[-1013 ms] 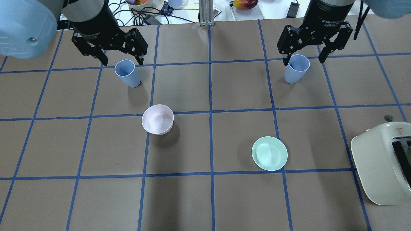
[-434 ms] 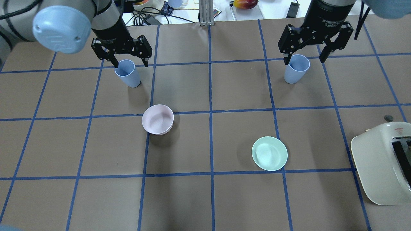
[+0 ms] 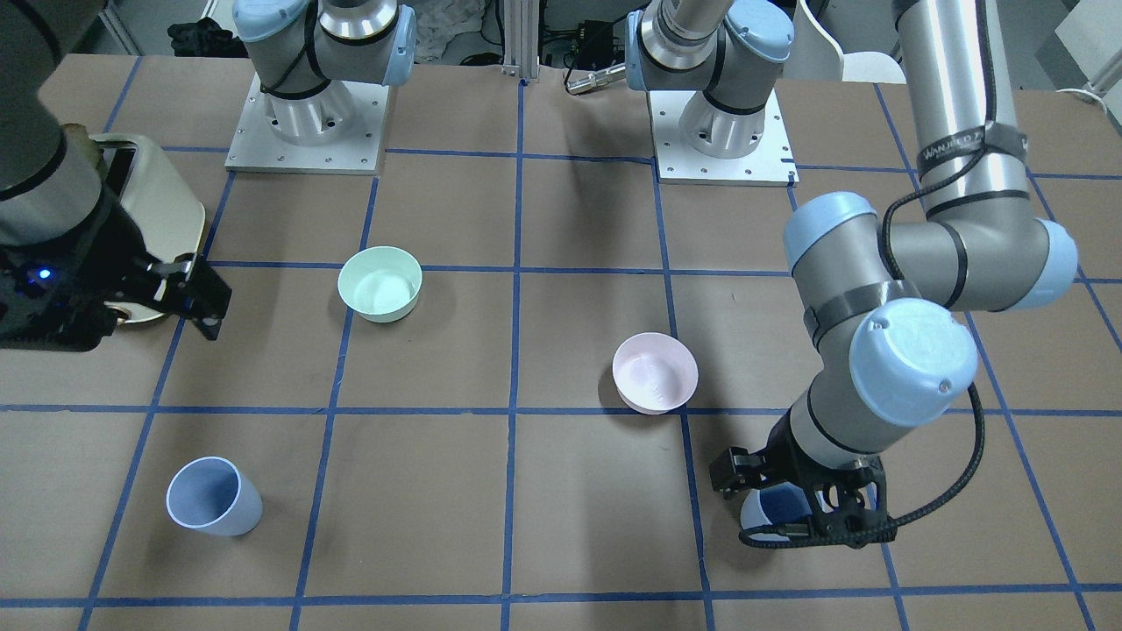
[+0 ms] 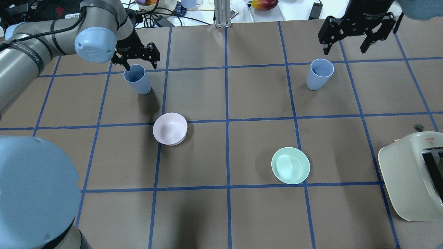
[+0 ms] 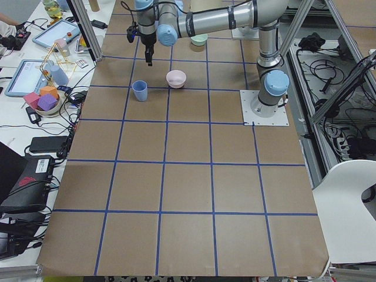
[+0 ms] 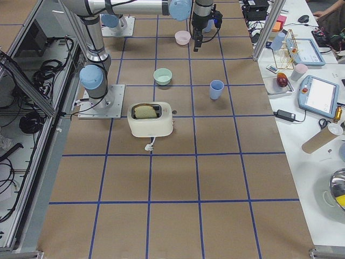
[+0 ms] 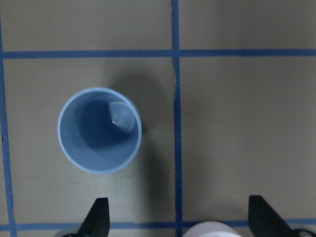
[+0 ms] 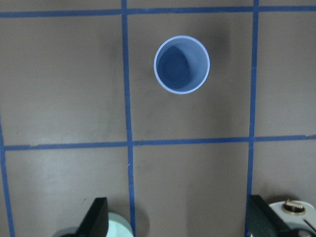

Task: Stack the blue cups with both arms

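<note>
Two pale-blue cups stand upright and apart on the brown table. The left cup sits under my left gripper, which is open and low just beyond it. In the left wrist view the cup lies ahead and left of the open fingertips, not between them. In the front-facing view the gripper partly hides this cup. The right cup stands free. My right gripper is open, empty and high just short of it. The right wrist view looks down on this cup.
A pale pink bowl and a mint-green bowl sit between the cups and the robot. A cream toaster stands at the right edge. Cables and clutter lie past the far table edge.
My left gripper has come down close to the left cup, still open. My right gripper has drawn closer to the right cup, toward the far edge. Neither cup has moved.
</note>
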You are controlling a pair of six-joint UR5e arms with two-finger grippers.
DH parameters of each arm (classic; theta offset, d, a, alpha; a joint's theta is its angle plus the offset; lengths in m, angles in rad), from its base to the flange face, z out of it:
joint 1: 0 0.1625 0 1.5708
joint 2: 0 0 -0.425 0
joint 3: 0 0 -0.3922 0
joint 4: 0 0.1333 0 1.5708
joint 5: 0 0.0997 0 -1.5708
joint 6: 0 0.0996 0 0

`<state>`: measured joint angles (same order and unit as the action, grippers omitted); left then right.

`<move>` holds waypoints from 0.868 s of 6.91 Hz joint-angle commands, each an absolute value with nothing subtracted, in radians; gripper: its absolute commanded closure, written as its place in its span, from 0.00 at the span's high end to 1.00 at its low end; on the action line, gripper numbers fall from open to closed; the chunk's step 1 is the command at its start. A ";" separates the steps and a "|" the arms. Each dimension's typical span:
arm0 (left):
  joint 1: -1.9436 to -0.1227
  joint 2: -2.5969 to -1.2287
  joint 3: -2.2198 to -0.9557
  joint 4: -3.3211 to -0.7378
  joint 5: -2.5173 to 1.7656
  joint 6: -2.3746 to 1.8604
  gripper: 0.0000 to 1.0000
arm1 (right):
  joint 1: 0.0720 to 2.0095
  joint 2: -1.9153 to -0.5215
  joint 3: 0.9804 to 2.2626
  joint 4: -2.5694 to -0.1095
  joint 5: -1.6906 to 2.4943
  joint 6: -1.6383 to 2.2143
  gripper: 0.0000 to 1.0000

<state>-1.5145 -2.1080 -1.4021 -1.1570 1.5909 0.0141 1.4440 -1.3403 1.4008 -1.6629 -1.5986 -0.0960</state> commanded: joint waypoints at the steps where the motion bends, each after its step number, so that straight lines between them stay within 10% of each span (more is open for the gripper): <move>1: -1.508 -2.163 -1.391 -1.144 1.620 0.002 0.75 | 1.390 -1.200 1.393 -1.852 -1.600 -0.142 1.00; 3: -1.509 -2.169 -1.397 -1.144 1.609 -0.032 0.00 | 1.367 -1.097 1.391 -1.930 -1.605 -0.141 1.00; 6: -1.601 -2.140 -1.385 -1.144 1.615 -0.114 0.00 | 1.364 -1.028 1.405 -2.005 -1.600 -0.143 1.00</move>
